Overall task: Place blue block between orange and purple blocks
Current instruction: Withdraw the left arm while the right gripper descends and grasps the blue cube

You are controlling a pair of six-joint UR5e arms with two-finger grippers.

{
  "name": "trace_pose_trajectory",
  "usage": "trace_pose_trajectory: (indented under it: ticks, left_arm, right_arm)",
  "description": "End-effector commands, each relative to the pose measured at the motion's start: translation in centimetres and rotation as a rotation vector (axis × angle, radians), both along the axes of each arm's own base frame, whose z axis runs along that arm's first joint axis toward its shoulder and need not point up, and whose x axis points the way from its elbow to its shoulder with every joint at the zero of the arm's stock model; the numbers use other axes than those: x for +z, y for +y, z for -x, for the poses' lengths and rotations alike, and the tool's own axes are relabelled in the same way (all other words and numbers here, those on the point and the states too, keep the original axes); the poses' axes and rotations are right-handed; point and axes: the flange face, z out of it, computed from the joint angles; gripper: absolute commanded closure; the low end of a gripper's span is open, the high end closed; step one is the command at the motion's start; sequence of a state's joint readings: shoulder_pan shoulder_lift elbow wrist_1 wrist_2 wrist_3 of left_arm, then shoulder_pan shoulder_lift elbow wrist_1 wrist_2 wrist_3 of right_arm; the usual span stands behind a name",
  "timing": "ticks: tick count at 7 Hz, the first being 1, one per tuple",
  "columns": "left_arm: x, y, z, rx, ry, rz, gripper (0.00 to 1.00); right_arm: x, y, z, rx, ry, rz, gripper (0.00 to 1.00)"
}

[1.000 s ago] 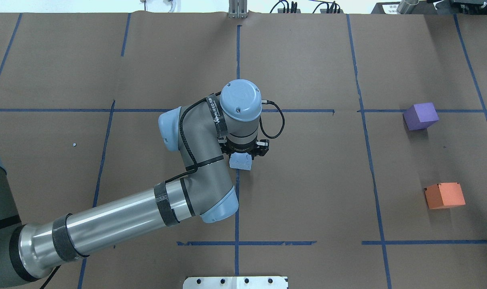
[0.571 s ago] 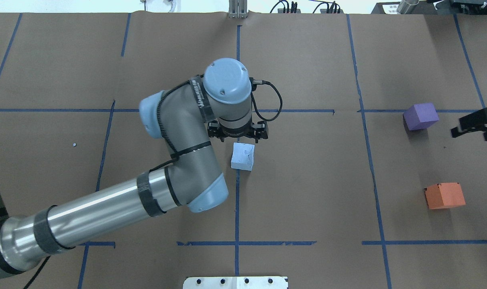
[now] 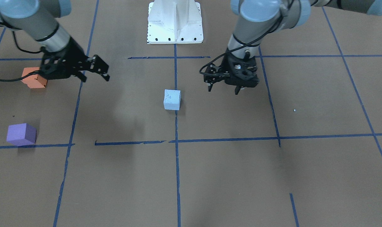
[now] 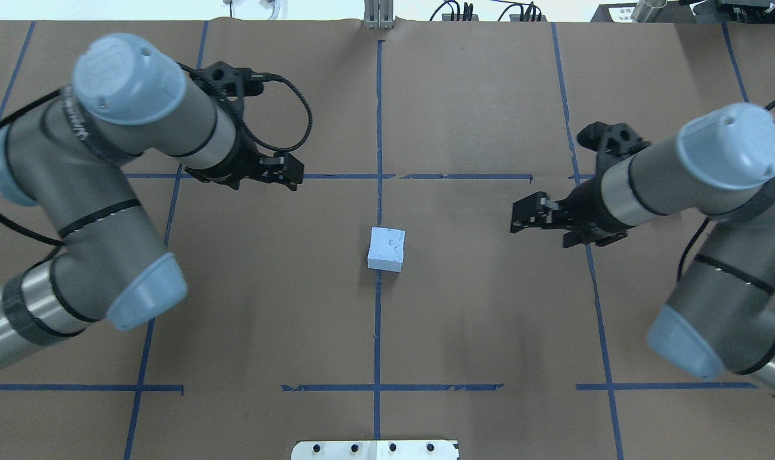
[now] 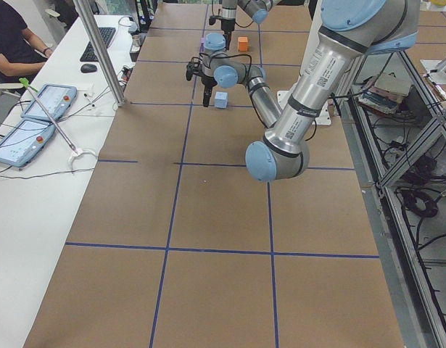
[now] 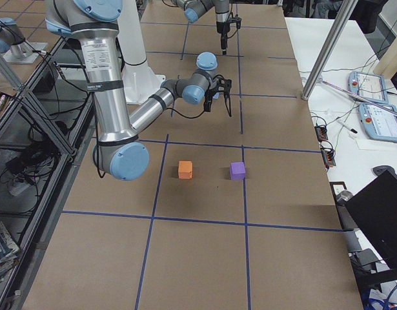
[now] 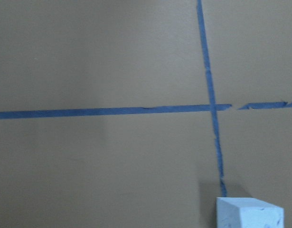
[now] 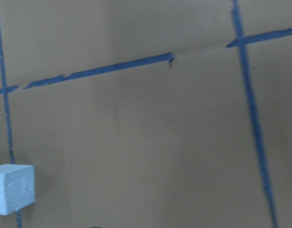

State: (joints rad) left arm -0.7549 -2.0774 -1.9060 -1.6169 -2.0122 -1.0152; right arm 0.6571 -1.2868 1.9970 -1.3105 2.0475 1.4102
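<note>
The light blue block sits alone on the brown paper at the table's middle, on a blue tape line; it also shows in the front view. My left gripper is open and empty, up and to the block's left. My right gripper is open and empty, to the block's right. The orange block and the purple block stand apart on my right side. In the overhead view my right arm hides both. The left wrist view shows the blue block's top at its lower edge.
Blue tape lines divide the paper into squares. The white robot base plate is at my edge of the table. An operators' desk with tablets and a metal post run along the far side.
My left gripper let go of the blue block, rose and drew back to the left. My right arm came in from the right and now covers the orange and purple blocks overhead.
</note>
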Motion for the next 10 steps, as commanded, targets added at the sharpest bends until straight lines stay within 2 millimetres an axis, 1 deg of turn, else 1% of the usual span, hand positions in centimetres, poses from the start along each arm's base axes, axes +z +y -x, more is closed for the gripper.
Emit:
trace_pose_trajectory:
  ticks: [1,2,3,4,6,8,9,10]
  left_arm:
    - [6.1,0.4,9.8,0.066,-0.019,-0.046,0.00]
    - [6.6,0.4,10.4,0.068,-0.023,-0.049,0.00]
    - [6.6,0.4,10.4,0.067,-0.023,-0.048,0.00]
    - [6.7,0.4,10.2,0.068,-0.026,-0.048,0.00]
    - [6.9,0.3,10.2,0.068,-0.029,-0.043,0.00]
    - [6.8,0.4,10.2,0.068,-0.028,-0.044,0.00]
    - [6.9,0.4,10.2,0.067,-0.029,-0.042,0.00]
    - [6.9,0.4,10.2,0.067,-0.029,-0.042,0.00]
  right_arm:
    - [-10.0,-0.1,10.2,0.043,0.084,0.056,0.00]
    - [-10.2,-1.9,14.3,0.044,0.132,0.071,0.00]
    - [-10.9,-3.9,17.6,0.054,0.170,0.075,0.00]
    - [-11.2,-4.4,19.9,0.060,0.202,0.065,0.00]
    - [-10.1,-3.2,22.4,0.083,0.221,0.002,0.00]
    - [-8.1,-3.4,24.5,0.078,0.225,-0.003,0.01]
    - [-7.6,-3.5,24.9,0.072,0.237,-0.004,0.02]
    - [-7.5,-3.6,25.0,0.074,0.238,-0.002,0.24]
